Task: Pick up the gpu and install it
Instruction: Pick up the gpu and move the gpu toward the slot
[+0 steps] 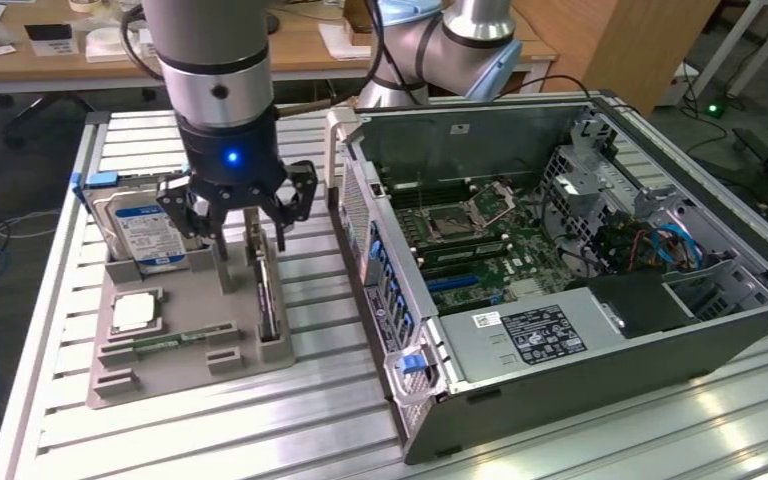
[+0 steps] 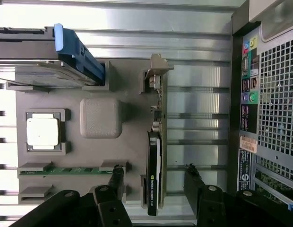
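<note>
Gpu [image 2: 153, 179] blk, bracket [image 2: 158, 64] grey; tray [image 2: 132, 146] grey; mem stick [image 2: 61, 170] green; hdd label [image 1: 144, 232] blue-white.

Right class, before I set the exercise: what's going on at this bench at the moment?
A robot arm's gripper hangs open over a grey parts tray, its fingers on either side of the gpu, which stands on edge in its slot. Nothing is gripped and the gpu has not been lifted. The hard drive, processor and memory stick sit in their own slots. The open computer case lies at the exterior view's right.
</note>
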Tool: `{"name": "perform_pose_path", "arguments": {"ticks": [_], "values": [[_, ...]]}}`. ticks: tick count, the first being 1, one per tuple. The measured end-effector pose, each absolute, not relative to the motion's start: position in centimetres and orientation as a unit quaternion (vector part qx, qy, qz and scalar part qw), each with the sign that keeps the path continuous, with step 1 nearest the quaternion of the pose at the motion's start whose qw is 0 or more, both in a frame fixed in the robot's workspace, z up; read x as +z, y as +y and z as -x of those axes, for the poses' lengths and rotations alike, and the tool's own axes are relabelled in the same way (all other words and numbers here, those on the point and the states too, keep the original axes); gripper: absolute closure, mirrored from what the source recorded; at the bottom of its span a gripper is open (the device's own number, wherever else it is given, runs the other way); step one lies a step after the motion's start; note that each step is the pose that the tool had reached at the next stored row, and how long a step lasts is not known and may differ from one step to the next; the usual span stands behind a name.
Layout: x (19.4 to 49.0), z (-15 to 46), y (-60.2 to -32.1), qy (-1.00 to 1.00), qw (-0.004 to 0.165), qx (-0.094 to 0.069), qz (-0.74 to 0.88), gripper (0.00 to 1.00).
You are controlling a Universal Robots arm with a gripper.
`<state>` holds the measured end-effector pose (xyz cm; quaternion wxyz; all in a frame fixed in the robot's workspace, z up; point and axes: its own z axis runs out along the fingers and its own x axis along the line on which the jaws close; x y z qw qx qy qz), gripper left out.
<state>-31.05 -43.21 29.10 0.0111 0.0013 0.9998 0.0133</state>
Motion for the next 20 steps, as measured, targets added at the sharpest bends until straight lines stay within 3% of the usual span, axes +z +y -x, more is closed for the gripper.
{"name": "perform_pose_path", "arguments": {"ticks": [1,2,20], "values": [[29.0,31.0,-43.2,1.000,0.011,0.013,-0.001,0.40],[28.8,31.0,-43.3,1.000,0.011,0.013,-0.001,0.34],[25.5,30.8,-43.4,1.000,0.011,0.013,0.017,0.34]]}}
